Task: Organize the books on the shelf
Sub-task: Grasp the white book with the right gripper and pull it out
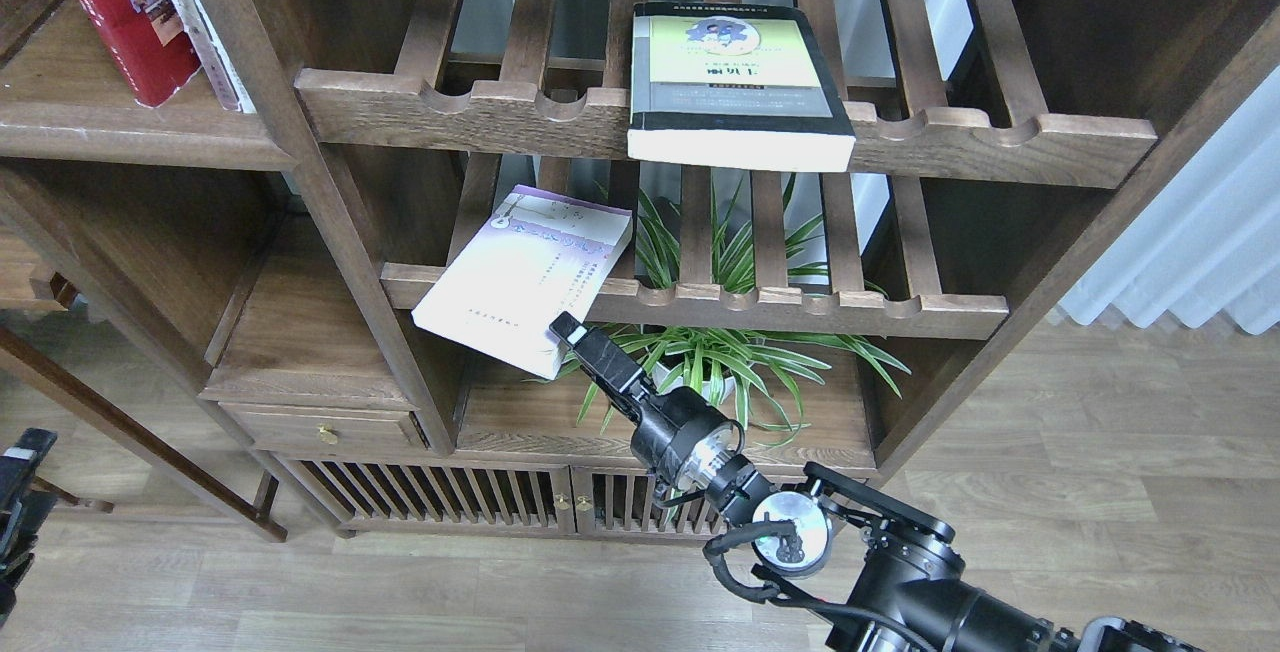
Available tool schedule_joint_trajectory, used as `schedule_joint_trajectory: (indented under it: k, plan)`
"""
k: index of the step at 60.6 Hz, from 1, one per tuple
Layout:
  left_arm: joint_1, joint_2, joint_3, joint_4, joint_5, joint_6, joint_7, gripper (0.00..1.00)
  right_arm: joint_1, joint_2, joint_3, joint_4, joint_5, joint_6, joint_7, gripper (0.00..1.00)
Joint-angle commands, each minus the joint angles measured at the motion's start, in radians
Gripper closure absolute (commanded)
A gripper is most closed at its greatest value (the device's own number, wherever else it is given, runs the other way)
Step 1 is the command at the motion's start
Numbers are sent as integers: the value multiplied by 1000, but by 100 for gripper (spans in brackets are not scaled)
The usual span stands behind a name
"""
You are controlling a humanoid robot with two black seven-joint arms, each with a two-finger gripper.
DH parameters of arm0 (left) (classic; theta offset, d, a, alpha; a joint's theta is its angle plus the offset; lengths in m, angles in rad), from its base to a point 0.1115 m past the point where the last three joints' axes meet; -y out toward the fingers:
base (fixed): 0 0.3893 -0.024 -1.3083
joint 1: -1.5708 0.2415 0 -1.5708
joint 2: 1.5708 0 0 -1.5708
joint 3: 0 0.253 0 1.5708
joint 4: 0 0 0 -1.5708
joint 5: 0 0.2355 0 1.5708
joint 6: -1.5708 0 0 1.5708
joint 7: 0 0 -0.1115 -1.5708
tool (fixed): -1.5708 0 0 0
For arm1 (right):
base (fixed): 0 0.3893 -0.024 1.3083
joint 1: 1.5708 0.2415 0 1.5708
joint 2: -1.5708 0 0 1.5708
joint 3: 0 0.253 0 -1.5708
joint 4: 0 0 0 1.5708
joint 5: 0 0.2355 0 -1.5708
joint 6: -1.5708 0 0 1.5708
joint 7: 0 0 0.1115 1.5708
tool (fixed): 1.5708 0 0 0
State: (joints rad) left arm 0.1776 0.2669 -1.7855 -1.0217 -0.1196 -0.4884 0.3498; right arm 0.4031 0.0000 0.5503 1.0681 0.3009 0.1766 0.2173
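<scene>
Jaws of the right gripper pinch the near corner of the lavender-white book, which tilts off the lower slatted rack. Up and far to the left of the jaws, the red book already stands on the solid shelf. Above and to the right of the jaws, the yellow-green book lies flat on the upper rack. So one book looks done and two are left. The right arm reaches up and leftward from the bottom corner. The left gripper waits low and empty, too dark to tell whether it is open or closed.
</scene>
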Motion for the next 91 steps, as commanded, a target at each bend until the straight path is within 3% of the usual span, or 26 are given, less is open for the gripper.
schedule_joint_trajectory:
  k: [1, 9, 17, 30, 38, 39, 48, 54, 69, 82, 89, 90, 91]
  plan:
    - [-4, 0, 1, -5, -3, 0, 2, 0, 23, 0, -13, 6, 32, -2, -27, 10]
    - [-6, 6, 0, -9, -3, 0, 2, 0, 34, 0, -35, 7, 81, -49, -94, 21]
    - [-6, 12, 0, -8, -5, 0, 2, 0, 63, 0, -38, 9, 101, -134, -105, 21]
    - [-9, 12, 1, -8, -8, 0, 2, 0, 94, 0, -38, 6, 130, -151, -116, 24]
    - [-9, 12, 1, -6, -8, 0, 2, 0, 109, 0, -41, 7, 181, -151, -128, 40]
    - [-9, 12, 1, -6, -8, 0, 2, 0, 112, 0, -50, 9, 182, -149, -142, 53]
    - [-12, 12, 0, -9, -8, 0, 2, 0, 115, 0, -50, 9, 190, -149, -162, 86]
    - [-13, 14, 0, -8, -8, 0, 2, 0, 115, 0, -50, 9, 202, -149, -167, 95]
    - [-24, 17, 1, -11, -9, 0, 0, 0, 117, 0, -52, 10, 201, -123, -197, 96]
    - [-26, 26, 49, -18, -87, 0, 6, 1, 106, 0, -55, 27, 188, -26, -233, 97]
    - [-26, 63, 164, -35, -156, 0, 6, 1, 68, 0, -70, 52, 129, 47, -288, 97]
    - [-26, 84, 229, -60, -181, 0, 5, 1, 31, 0, -70, 62, 91, 107, -330, 97]
    - [-26, 87, 242, -64, -186, 0, 5, 1, 23, 0, -70, 64, 84, 122, -340, 97]
